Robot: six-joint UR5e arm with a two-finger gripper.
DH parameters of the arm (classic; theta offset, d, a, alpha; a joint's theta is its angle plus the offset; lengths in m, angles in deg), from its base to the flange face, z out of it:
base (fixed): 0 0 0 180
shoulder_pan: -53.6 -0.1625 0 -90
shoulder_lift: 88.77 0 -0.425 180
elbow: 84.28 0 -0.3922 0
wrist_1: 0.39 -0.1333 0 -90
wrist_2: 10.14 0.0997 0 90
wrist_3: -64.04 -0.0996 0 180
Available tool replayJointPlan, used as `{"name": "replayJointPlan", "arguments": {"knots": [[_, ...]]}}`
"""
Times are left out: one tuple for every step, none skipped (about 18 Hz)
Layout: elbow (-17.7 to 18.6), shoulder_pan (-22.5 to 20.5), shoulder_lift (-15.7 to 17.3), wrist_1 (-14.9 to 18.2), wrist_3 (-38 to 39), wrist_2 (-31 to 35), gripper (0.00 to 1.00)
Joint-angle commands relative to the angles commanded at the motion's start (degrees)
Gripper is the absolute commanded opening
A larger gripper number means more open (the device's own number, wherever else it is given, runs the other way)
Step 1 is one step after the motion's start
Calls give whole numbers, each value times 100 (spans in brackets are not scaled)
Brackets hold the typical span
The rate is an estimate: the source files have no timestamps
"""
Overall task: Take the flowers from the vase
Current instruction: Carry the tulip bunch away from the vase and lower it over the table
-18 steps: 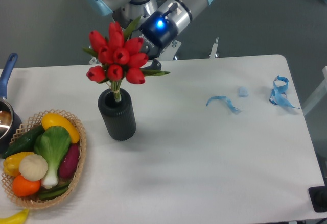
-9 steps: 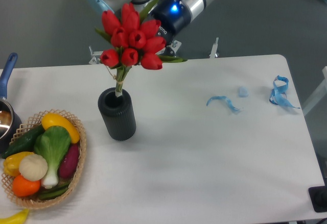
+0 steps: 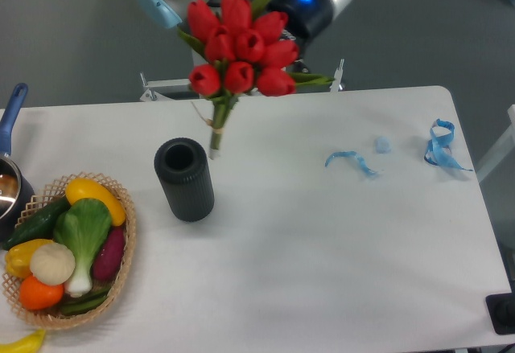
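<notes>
The flowers (image 3: 241,47), a tied bunch of red tulip buds with green leaves, hang in the air above the table's back edge. Their pale stems (image 3: 215,136) end just right of and above the mouth of the vase (image 3: 185,180) and are clear of it. The vase, a black ribbed cylinder, stands upright and empty on the white table. My gripper (image 3: 291,6) reaches in from the upper right behind the bunch. Its fingers are hidden by buds and leaves, but the bunch hangs from it.
A wicker basket (image 3: 126,244) of vegetables sits at the front left, with a blue-handled pot (image 3: 10,116) at the left edge. Blue ribbon scraps (image 3: 352,162) (image 3: 439,145) and a small blue bit (image 3: 383,145) lie to the right.
The gripper has risen and moved right with the flowers. The stems have come fully out of the vase, which has stayed in place.
</notes>
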Motion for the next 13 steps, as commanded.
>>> {"name": "replayJointPlan", "arguments": {"knots": [[-35, 0, -17, 0, -62, 376, 13], [-44, 0, -26, -9, -80, 902, 13], [-27, -9, -26, -26, -81, 1482, 13], [17, -18, 8, -18, -81, 1975, 10], [26, 8, 43, -9, -81, 2310, 9], [9, 17, 35, -9, -72, 2479, 9], [-35, 26, 0, -9, -63, 2577, 9], [-53, 35, -26, -9, -54, 2691, 9], [-62, 43, -35, 0, -63, 2901, 9], [-79, 61, -53, 9, -63, 3146, 9], [-88, 122, -131, 9, -72, 3436, 9], [-105, 236, -202, 9, -72, 3796, 9], [-123, 350, -289, 17, -72, 4173, 9]]}}
